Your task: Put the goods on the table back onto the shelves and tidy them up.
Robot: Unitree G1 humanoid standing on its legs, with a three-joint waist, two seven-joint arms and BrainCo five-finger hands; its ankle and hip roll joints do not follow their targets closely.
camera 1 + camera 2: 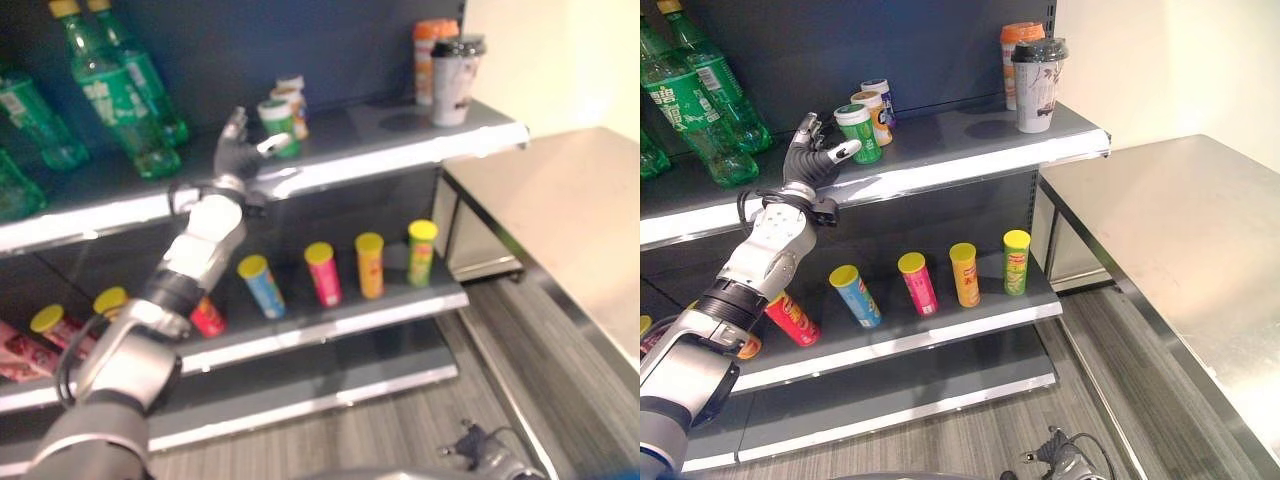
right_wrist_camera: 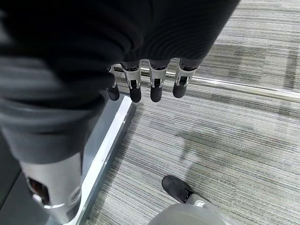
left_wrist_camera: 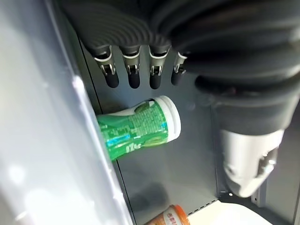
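Observation:
A small green can with a white lid stands on the upper shelf, in front of an orange can and a further small can behind it. My left hand is raised to that shelf just left of the green can, open, with its thumb stretched toward the can but apart from it. In the left wrist view the green can shows past the straight fingers, with nothing in the hand. My right hand hangs low over the floor, fingers relaxed and holding nothing.
Green bottles stand at the upper shelf's left end, and two lidded cups at its right end. Several coloured tubes with yellow lids line the middle shelf. A steel table stands to the right of the shelves.

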